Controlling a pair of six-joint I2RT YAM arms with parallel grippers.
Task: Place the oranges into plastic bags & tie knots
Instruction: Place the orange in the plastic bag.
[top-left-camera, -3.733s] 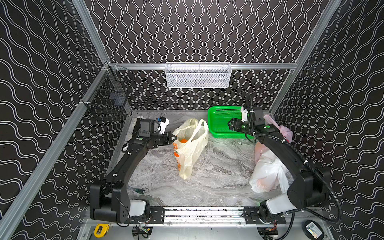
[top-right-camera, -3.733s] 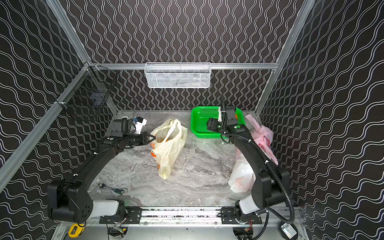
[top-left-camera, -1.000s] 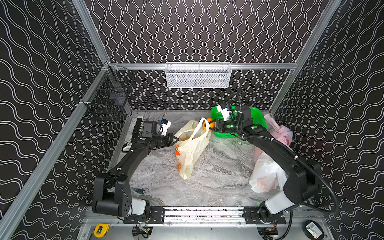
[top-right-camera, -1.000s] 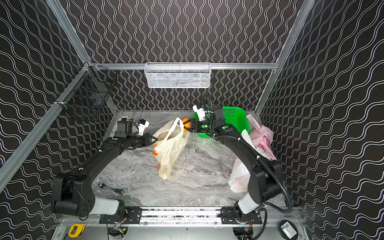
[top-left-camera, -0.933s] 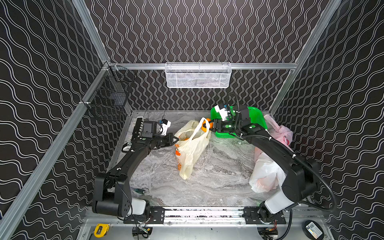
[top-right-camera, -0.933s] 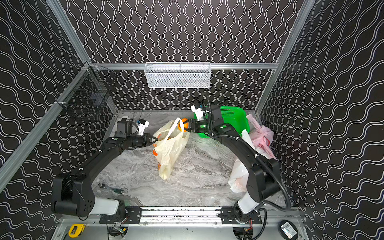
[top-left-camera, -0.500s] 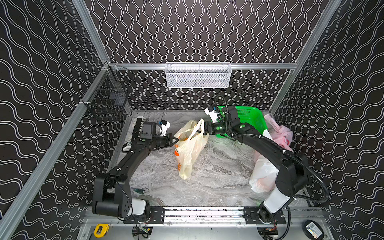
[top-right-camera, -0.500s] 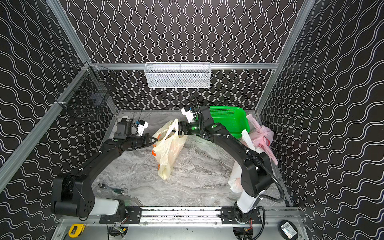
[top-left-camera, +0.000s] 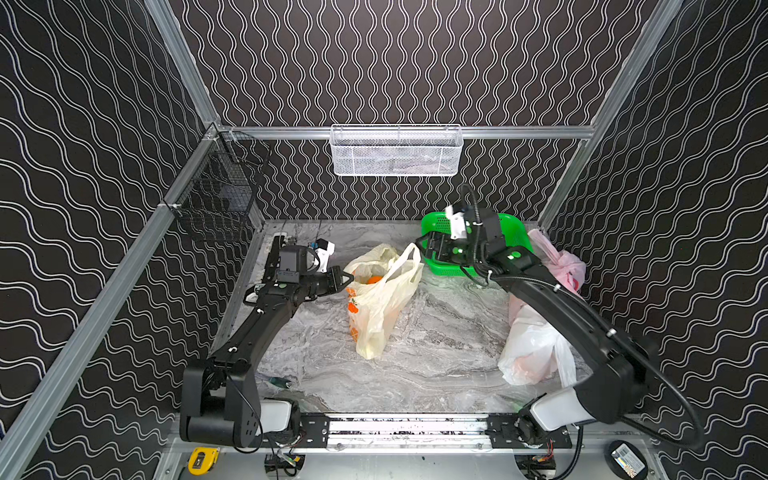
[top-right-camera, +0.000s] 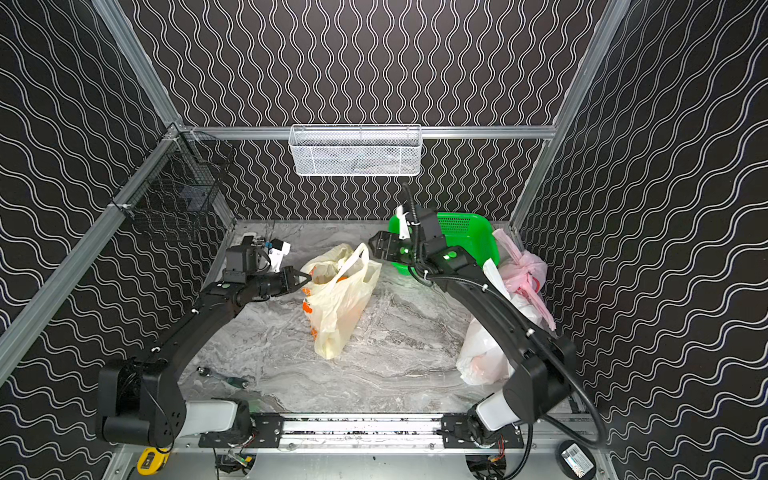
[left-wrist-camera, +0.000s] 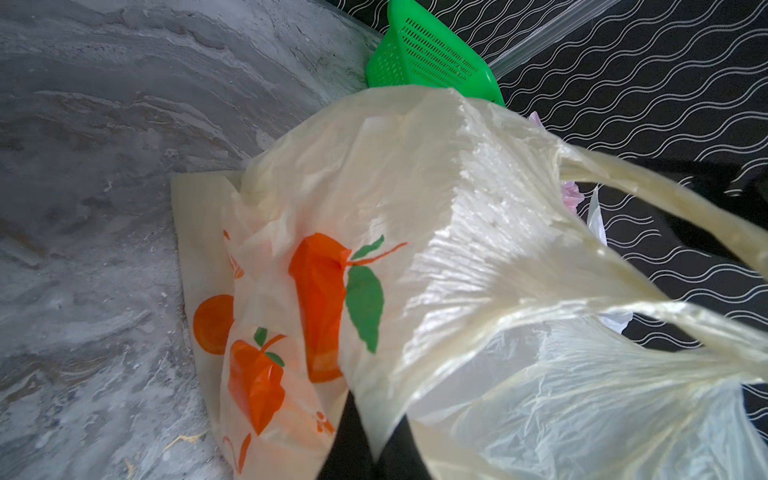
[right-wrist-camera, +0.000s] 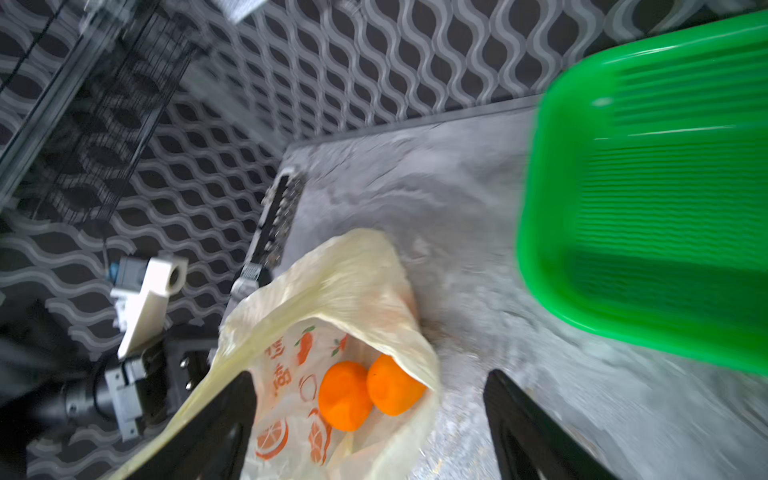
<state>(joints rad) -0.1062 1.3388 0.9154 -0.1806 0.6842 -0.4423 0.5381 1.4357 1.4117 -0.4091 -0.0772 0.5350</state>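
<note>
Right, I see two oranges (right-wrist-camera: 345, 395) lying side by side inside the pale yellow bag (top-left-camera: 384, 299), which sits mid-way across the table (top-left-camera: 440, 345) with its mouth open. My left gripper (top-left-camera: 348, 277) is pressed together on the bag's rim, pinching the plastic. My right gripper (top-left-camera: 428, 249) hangs spread and empty between the bag's raised handle and the green basket (top-left-camera: 513, 226). The pink bag (top-left-camera: 561, 266) and white bag (top-left-camera: 528, 349) lie along the right side.

Pale-yellow bag (top-left-camera: 384, 307) with orange prints; green basket (top-left-camera: 434, 228)
</note>
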